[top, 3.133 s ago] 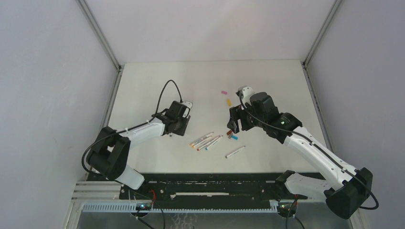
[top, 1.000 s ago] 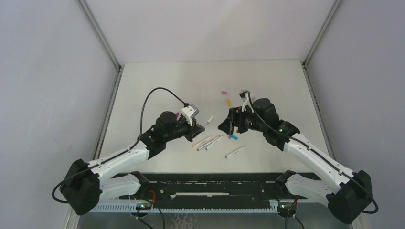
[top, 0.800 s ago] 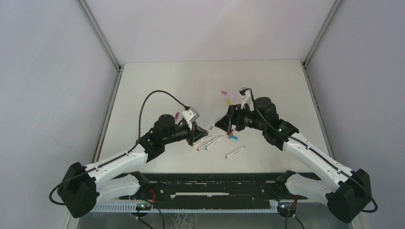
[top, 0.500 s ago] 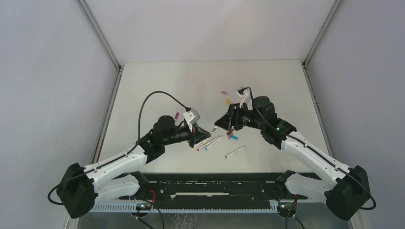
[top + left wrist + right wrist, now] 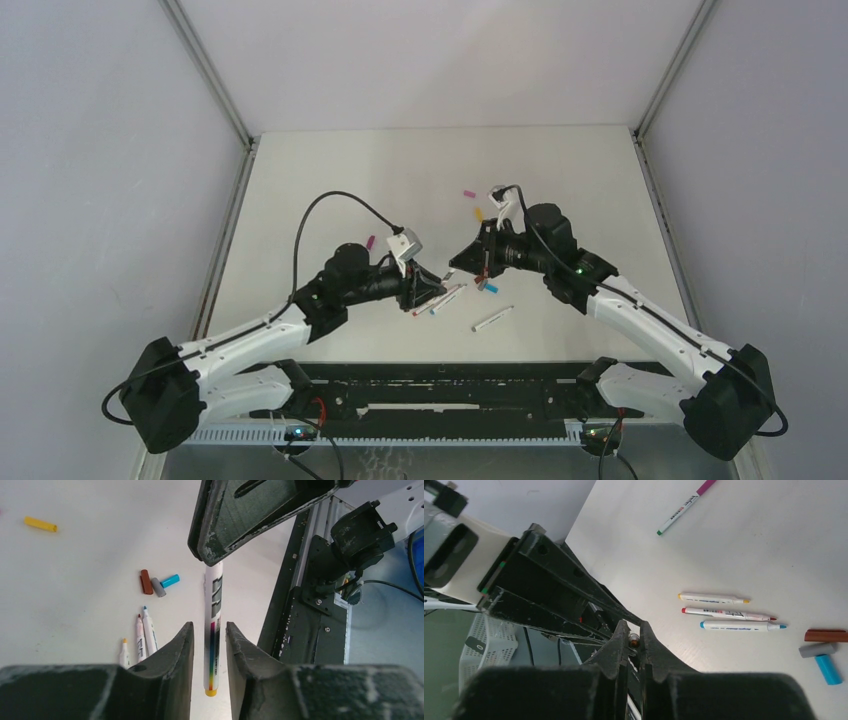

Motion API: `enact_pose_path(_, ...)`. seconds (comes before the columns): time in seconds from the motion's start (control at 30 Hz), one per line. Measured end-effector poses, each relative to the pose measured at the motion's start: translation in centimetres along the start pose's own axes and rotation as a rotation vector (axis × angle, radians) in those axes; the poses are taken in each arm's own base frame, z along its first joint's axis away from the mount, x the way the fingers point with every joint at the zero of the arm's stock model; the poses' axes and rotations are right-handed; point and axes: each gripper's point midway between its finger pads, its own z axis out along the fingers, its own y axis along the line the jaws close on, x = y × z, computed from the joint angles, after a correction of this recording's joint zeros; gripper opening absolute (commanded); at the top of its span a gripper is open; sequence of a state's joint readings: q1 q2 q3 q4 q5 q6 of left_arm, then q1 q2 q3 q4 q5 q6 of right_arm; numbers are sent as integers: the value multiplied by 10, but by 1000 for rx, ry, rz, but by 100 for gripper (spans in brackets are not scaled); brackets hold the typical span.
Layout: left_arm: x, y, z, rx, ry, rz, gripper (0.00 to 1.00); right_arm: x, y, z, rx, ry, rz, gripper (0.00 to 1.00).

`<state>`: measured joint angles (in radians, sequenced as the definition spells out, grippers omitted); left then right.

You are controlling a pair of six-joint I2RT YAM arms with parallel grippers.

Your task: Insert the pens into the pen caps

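One white pen (image 5: 212, 625) with a yellow end hangs over the table between both grippers. My right gripper (image 5: 632, 626) is shut on its far end, and the right fingers (image 5: 220, 550) show clamped on it in the left wrist view. My left gripper (image 5: 209, 627) is open around the barrel with a gap on each side. From above, the left gripper (image 5: 428, 287) and right gripper (image 5: 460, 264) meet tip to tip. Three uncapped pens (image 5: 729, 614) lie side by side below them. Dark red (image 5: 825, 635), grey (image 5: 817, 650) and blue (image 5: 827, 669) pen caps lie beside these.
A pink cap (image 5: 468, 194) and an orange cap (image 5: 478, 213) lie farther back, and a magenta cap (image 5: 371, 241) sits by the left arm. One more pen (image 5: 492, 318) lies alone toward the near edge. The black rail (image 5: 450, 385) runs along the front.
My right gripper has shut on the far end of the pen, and my left gripper has opened and let go of the barrel. Both wrists have moved toward each other.
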<state>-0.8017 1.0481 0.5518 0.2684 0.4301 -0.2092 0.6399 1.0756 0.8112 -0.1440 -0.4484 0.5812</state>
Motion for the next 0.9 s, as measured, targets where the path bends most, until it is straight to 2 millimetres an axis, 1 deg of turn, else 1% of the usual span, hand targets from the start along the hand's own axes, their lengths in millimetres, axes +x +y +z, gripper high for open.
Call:
enact_pose_path(0.1,5,0,3,2,16,-9,34,1,5,0,-23,6,-5,0)
enact_pose_path(0.13,8,0,4,3,25,-15,31,1,7,0,-32,6,-9,0)
enact_pose_path(0.2,12,-1,6,6,37,-21,20,0,10,0,-46,5,-15,0)
enact_pose_path(0.23,14,-1,7,8,43,-24,9,1,11,1,-52,6,-18,0)
enact_pose_path(0.27,15,-2,7,10,48,-28,4,1,11,1,-53,7,-23,0)
enact_pose_path(0.3,17,-3,8,19,53,-28,0,1,11,1,-50,6,-27,3)
enact_pose_path(0.4,18,-4,8,18,57,-33,0,2,9,3,-46,12,-39,39)
enact_pose_path(0.43,18,-3,9,12,56,-33,0,2,8,4,-43,12,-49,48)
enact_pose_path(0.5,15,-1,9,-3,46,-31,0,6,2,5,-19,20,-67,56)
enact_pose_path(0.53,13,2,8,-20,36,-31,0,7,-3,6,6,24,-79,58)
enact_pose_path(0.57,10,4,7,-42,23,-34,0,8,-13,7,60,24,-98,58)
enact_pose_path(0.6,7,8,6,-66,12,-38,0,9,-14,8,75,25,-106,58)
enact_pose_path(0.67,7,17,1,-134,-9,-55,0,0,-21,12,152,5,-143,57)
enact_pose_path(0.73,5,26,-6,-190,-37,-72,0,-7,-32,16,243,-2,-186,54)
enact_pose_path(0.8,0,34,-15,-240,-77,-96,0,-17,-55,20,359,-2,-202,51)
enact_pose_path(0.87,-8,42,-23,-282,-118,-117,0,-24,-85,27,467,16,-197,51)
enact_pose_path(0.9,-11,46,-26,-300,-135,-126,0,-26,-103,31,522,34,-186,51)
